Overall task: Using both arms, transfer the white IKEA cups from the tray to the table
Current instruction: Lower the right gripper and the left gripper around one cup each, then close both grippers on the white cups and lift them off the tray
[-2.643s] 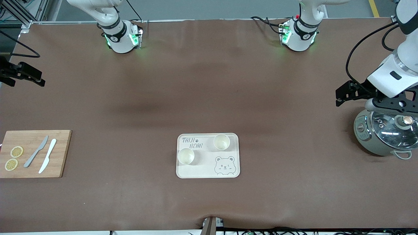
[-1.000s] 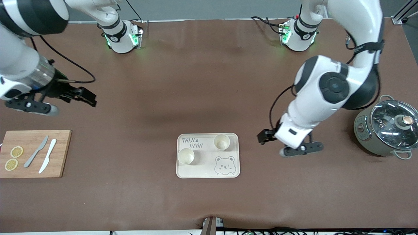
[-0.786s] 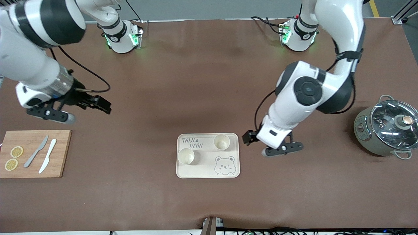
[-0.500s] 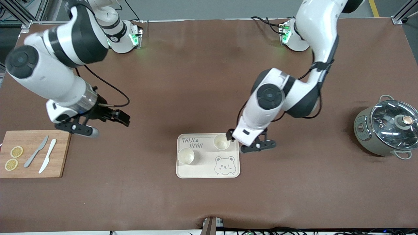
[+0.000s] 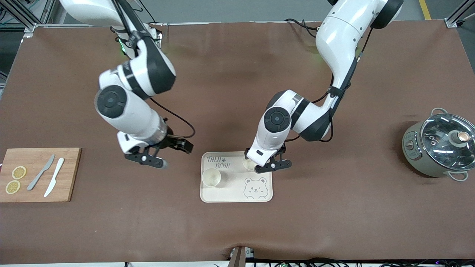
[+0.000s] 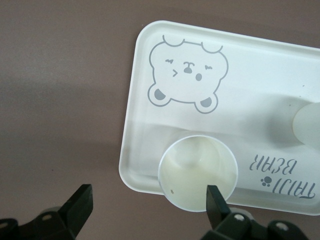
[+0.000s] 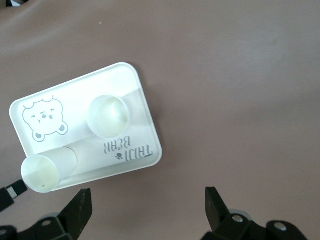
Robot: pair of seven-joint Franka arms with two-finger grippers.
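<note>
Two small plain cream-white handleless cups sit upright on the cream rectangular plastic tray [image 5: 259, 196] printed with a grey bear face and "TAIJI BEAR" lettering, which lies on the brown-covered table [image 5: 334, 230] around the middle of its length, closer to the edge by the front camera. First cup [image 5: 211, 177] stands by the tray's edge toward the right arm's end, just under the lettering. Second cup [image 5: 248, 163] stands by the tray's edge nearest the robot bases, mostly covered in the front view by the left arm's wrist. Left gripper [image 6: 150, 200] hovers over that second cup [image 6: 198, 172], jaws spread wide, one black finger [image 6: 216, 202] over the cup's rim, the other over bare table just off the tray's edge; nothing held. Right gripper [image 5: 184, 145] hangs over bare table just off the tray's corner toward the right arm's end, jaws wide, empty; in its wrist view both cups and the tray show ahead of the fingers. Toward the right arm's end: rectangular bamboo cutting board [image 5: 70, 174] carrying two lemon slices [image 5: 15, 179], a grey knife [image 5: 41, 172] and a white knife [image 5: 54, 177]. Toward the left arm's end: grey-green round cooker pot with glass lid [image 5: 439, 149].
</note>
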